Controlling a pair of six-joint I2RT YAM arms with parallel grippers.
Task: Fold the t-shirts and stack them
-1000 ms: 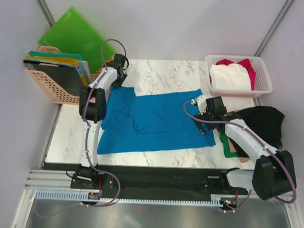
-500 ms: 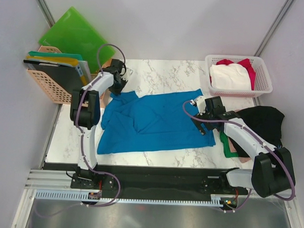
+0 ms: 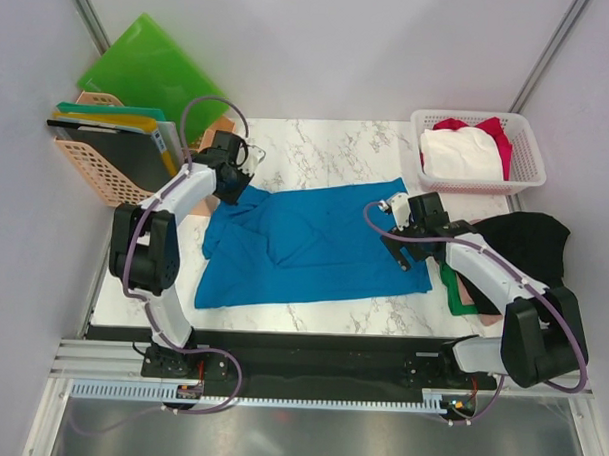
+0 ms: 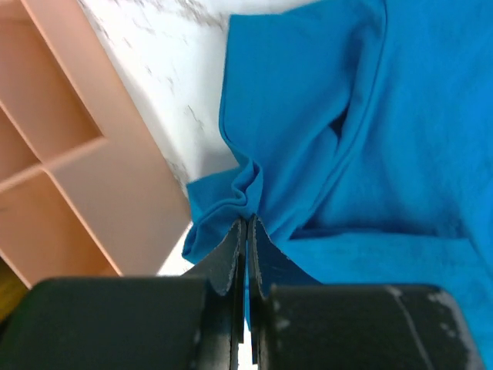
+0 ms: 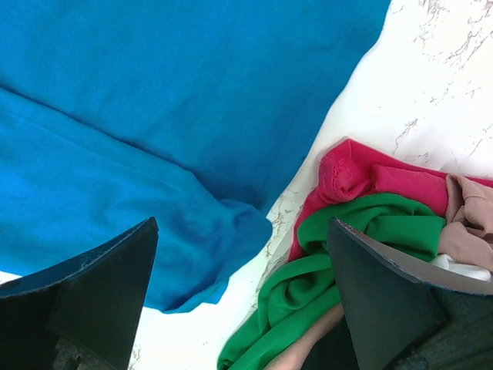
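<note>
Currently: left gripper [image 4: 246, 227] is pinching the far-left corner of the blue t-shirt [image 3: 314, 243], seemingly to spread it; right gripper [image 5: 240, 231] is hovering wide apart, empty, over its right edge.

left arm: stretched to 11 o'clock | left gripper [image 4: 246, 228]: pinched on blue t-shirt [image 4: 400, 154] | right arm: bent | right gripper [image 5: 241, 222]: at 3 o'clock, jaws wide

Top view: the left gripper [image 3: 232, 183] has moved down-frame from the upper left onto the blue t-shirt [image 3: 314, 243], whose upper-left corner is now bunched. The left arm [image 3: 135, 257] elbow has swung left.
</note>
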